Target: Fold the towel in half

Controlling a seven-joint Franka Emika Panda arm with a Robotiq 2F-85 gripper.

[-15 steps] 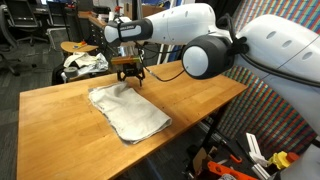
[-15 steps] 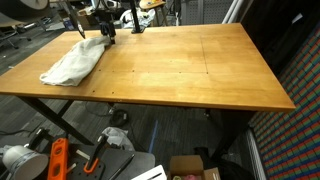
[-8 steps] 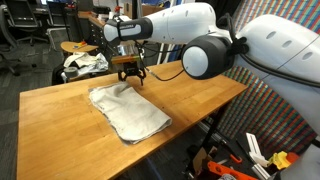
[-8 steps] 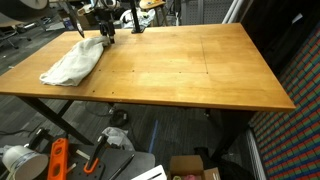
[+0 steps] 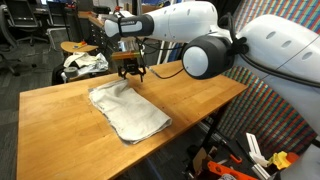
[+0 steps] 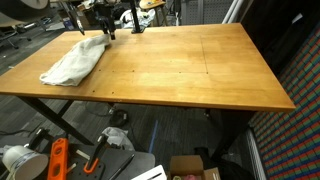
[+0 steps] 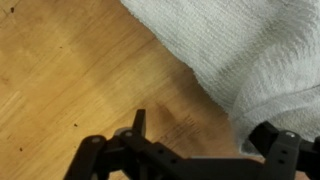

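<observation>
The fingers (image 7: 138,122) stand wide apart with nothing clamped between them. In the wrist view one dark fingertip hangs over bare wood and the other sits at the hem of the towel (image 7: 240,50). The gripper (image 7: 205,135) is thus spread and empty, pointing not quite straight down at the table (image 7: 70,70). In both exterior views it hovers at the towel's far corner, close above the cloth (image 5: 131,75) (image 6: 107,36). The towel lies spread in a rumpled, roughly oblong sheet near one end of the wooden top (image 5: 128,112) (image 6: 72,62), not yet folded over. The rest of the tabletop shows only wood. The white arm (image 5: 200,50) reaches in across the table's long edge to carry the gripper there. Under the table, in an exterior view, an open cardboard box (image 6: 188,166) stands on the floor. Something pale seems to lie inside it, but the picture is too small to tell what. Beside the table legs lies an orange tool (image 6: 58,160). Compared with a second ago, the wrist sits a little higher above the corner. The towel keeps the same outline and the same place.
</observation>
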